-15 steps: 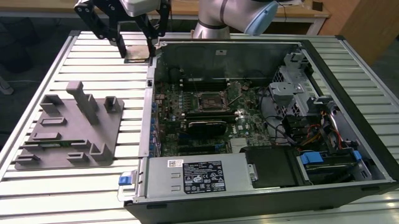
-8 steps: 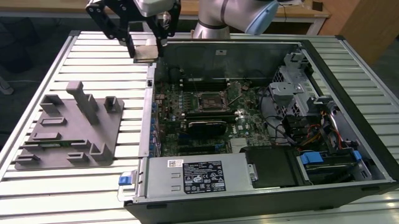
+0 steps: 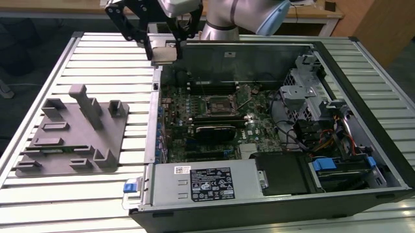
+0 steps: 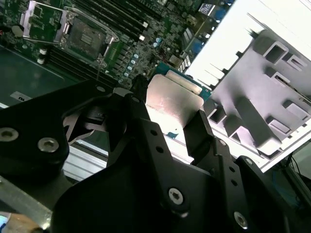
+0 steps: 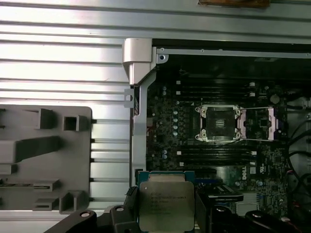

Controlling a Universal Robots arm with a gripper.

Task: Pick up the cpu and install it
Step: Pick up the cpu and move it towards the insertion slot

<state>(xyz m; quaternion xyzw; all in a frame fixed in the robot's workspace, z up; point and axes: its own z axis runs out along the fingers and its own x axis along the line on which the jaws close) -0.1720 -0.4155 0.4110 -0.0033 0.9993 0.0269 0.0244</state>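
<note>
Your pincer [image 3: 165,51] is clamped on the cpu [image 3: 164,55], its black metal fingers [image 4: 146,127] pressing two opposite edges of the flat square chip. The chip's top is shiny silver-grey metal with a thin green rim, plain in the first wrist view [image 5: 166,206]. You hold it in the air above the far corner of the open computer case [image 3: 272,54], on the exterior view's left. It is well apart from the square, metal-framed socket [image 3: 220,103] on the dark circuit board. A grey plastic fixture plate [image 3: 71,136] with upright blocks lies on the ribbed aluminium desk [image 3: 97,63] beside the case.
</note>
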